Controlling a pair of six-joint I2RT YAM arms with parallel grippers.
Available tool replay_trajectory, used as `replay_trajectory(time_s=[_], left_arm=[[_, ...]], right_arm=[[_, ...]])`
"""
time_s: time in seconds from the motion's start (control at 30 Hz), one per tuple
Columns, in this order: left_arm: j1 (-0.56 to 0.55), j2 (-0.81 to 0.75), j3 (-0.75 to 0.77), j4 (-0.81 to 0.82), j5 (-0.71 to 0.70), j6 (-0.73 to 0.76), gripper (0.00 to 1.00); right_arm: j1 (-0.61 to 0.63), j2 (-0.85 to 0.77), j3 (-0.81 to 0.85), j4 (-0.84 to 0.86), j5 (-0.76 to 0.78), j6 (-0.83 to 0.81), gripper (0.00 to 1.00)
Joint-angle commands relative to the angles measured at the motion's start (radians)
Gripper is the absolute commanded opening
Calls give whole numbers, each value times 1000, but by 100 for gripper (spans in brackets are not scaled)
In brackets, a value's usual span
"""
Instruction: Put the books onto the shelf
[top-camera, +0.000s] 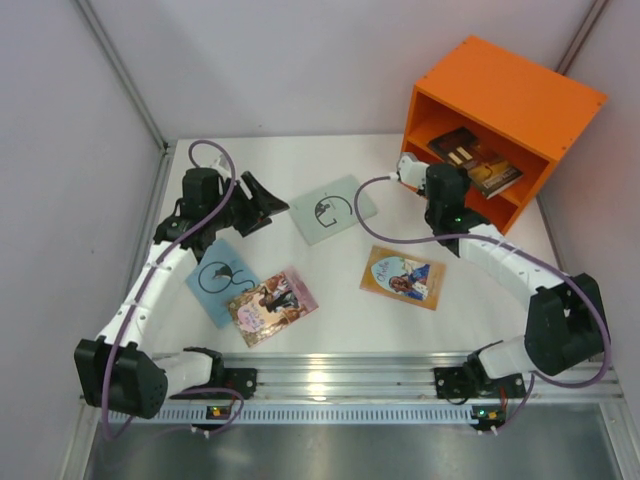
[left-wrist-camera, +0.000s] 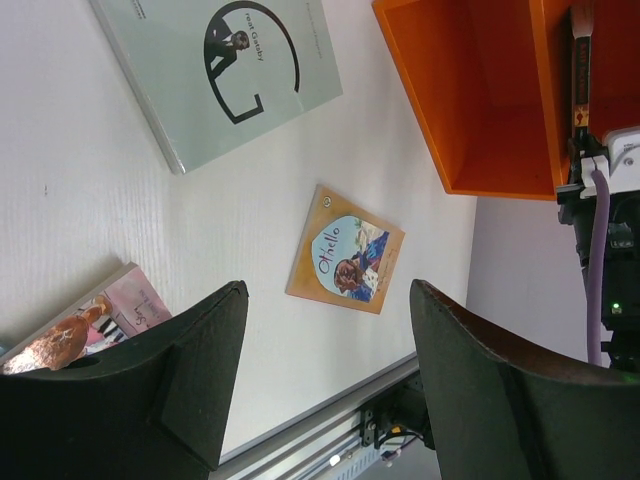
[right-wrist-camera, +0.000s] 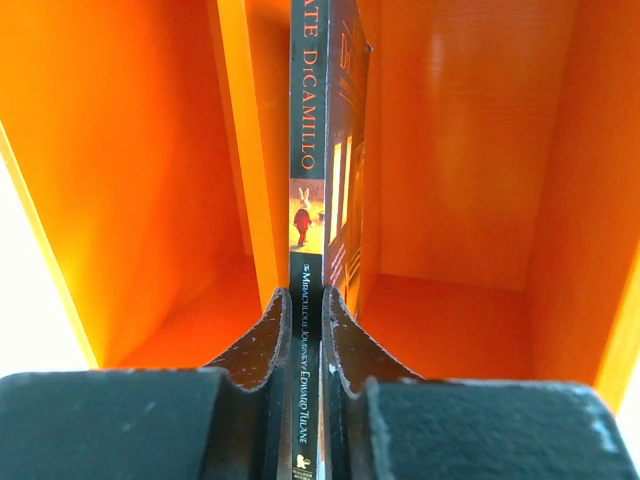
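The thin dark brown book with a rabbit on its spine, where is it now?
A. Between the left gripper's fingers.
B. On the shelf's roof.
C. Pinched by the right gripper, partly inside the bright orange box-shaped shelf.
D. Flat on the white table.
C: the right gripper pinches the spine of the dark brown book, which reaches into the bright orange shelf.

The left white-and-black arm (top-camera: 150, 280) reaches from its 7 o'clock base toward 11 o'clock. Its black left gripper (top-camera: 265, 197) points to 3 o'clock with its fingers (left-wrist-camera: 190, 360) spread wide and holding nothing. The right white-and-black arm (top-camera: 500, 255) bends from 5 o'clock toward 1 o'clock. The right gripper (right-wrist-camera: 307, 296) pinches a dark brown thin book (right-wrist-camera: 320, 130) by its spine.
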Motion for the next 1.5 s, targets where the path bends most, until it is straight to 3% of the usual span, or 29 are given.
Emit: replay_trajectory(time_s=[0.0, 0.17, 0.23, 0.3, 0.87, 1.47], left_arm=[[7, -21, 32, 6, 3, 18, 71], [7, -24, 26, 10, -3, 14, 71], [7, -24, 21, 15, -3, 9, 71], [7, -26, 24, 15, 0, 7, 71], [7, -40, 26, 4, 7, 15, 71], [7, -52, 35, -19, -6, 40, 71]], right_arm=[[-55, -17, 30, -7, -13, 53, 8], [-92, -48, 23, -58, -29, 79, 15], [-95, -49, 37, -93, -27, 113, 29], [-95, -45, 48, -133, -19, 125, 34], [-107, -76, 46, -201, 50, 179, 26], [-174, -42, 85, -211, 93, 204, 25]])
